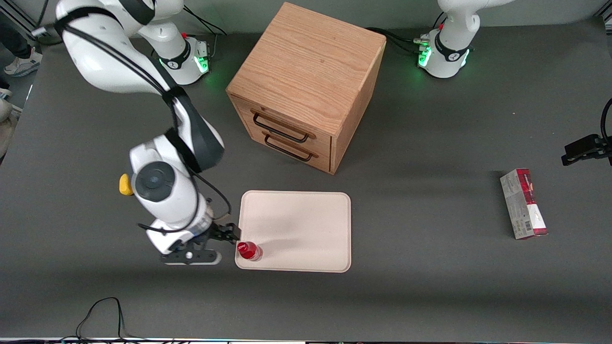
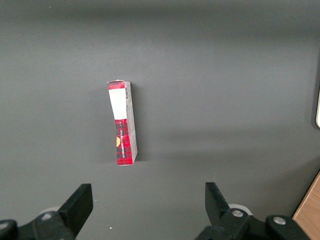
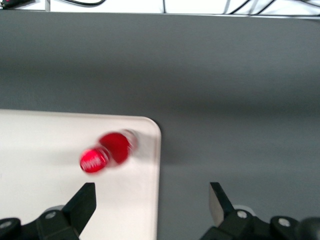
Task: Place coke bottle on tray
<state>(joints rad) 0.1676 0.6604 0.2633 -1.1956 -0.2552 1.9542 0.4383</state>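
Coke bottle point(image 1: 249, 250), red-capped, stands on tray point(image 1: 306, 224) corner; gripper point(image 1: 228, 234) jaws open.

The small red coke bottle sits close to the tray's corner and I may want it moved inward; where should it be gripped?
Likely from above, around the neck under the cap of the small red coke bottle: it stands upright on the cream-white tray. The open gripper is beside it, over the table.

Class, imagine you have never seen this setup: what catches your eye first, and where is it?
The red coke bottle stands upright on a corner of the cream tray, nearest the front camera. The gripper hangs open just beside it, off the tray's edge. A wooden drawer cabinet sits farther from the camera.
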